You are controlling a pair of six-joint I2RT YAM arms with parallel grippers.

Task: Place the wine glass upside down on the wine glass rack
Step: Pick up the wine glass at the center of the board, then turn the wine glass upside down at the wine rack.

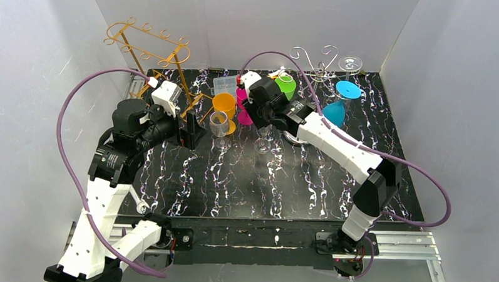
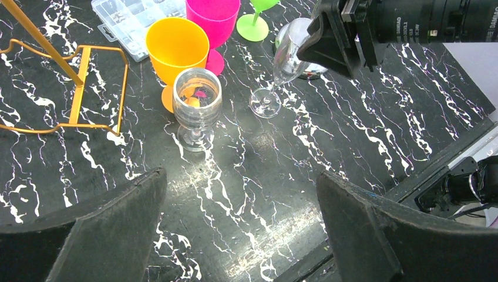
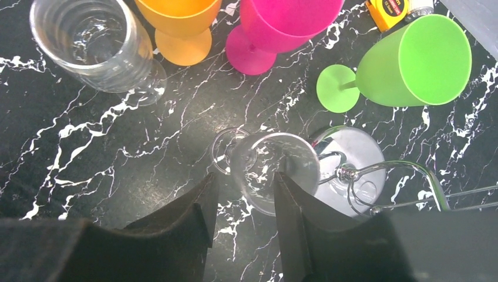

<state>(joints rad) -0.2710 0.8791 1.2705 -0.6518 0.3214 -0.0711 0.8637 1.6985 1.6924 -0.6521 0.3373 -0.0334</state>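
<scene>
A clear wine glass stands on its foot on the black marbled table, leaning a little. My right gripper is over its bowl with the jaws partly closed. The near side of the rim lies between the fingers. A thin gap shows at the left finger, and the right finger covers part of the bowl. The silver wire rack stands just to the right of the glass. A gold rack is at the back left. My left gripper hangs wide open and empty.
A ribbed clear goblet, an orange cup, a pink cup and a green cup crowd the glass's left and back. A blue glass and a clear one are at the silver rack. A plastic box lies behind.
</scene>
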